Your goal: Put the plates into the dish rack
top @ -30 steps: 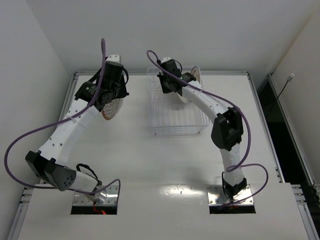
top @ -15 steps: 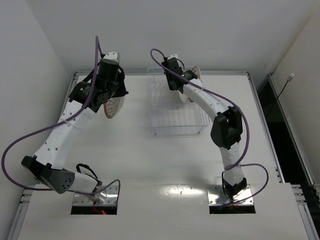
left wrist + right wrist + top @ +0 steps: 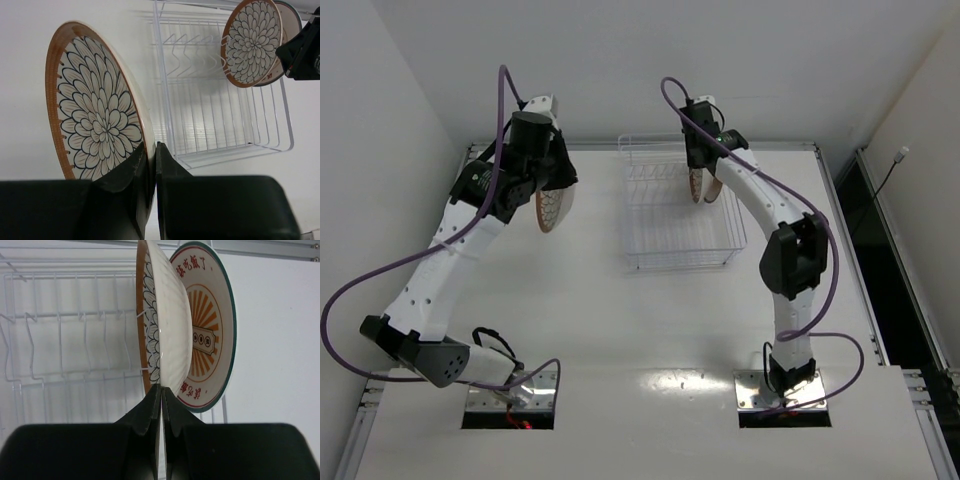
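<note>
right gripper [image 3: 162,390], clamping a petal plate [image 3: 167,330], has shifted rightward over the dish rack [image 3: 60,340] beside the sunburst plate [image 3: 210,335]. left gripper [image 3: 150,150] pinches the other petal plate [image 3: 95,120].

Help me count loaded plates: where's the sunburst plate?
Right wrist view: sunburst plate stands upright at the dish rack's right end, beside the petal plate in the right gripper.

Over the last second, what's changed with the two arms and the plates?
The right hand, shut on a petal plate, swung right along the dish rack, bringing the plate on edge beside the sunburst plate. The left hand turned the second petal plate more edge-on. Both hands stayed shut on their plates.
</note>
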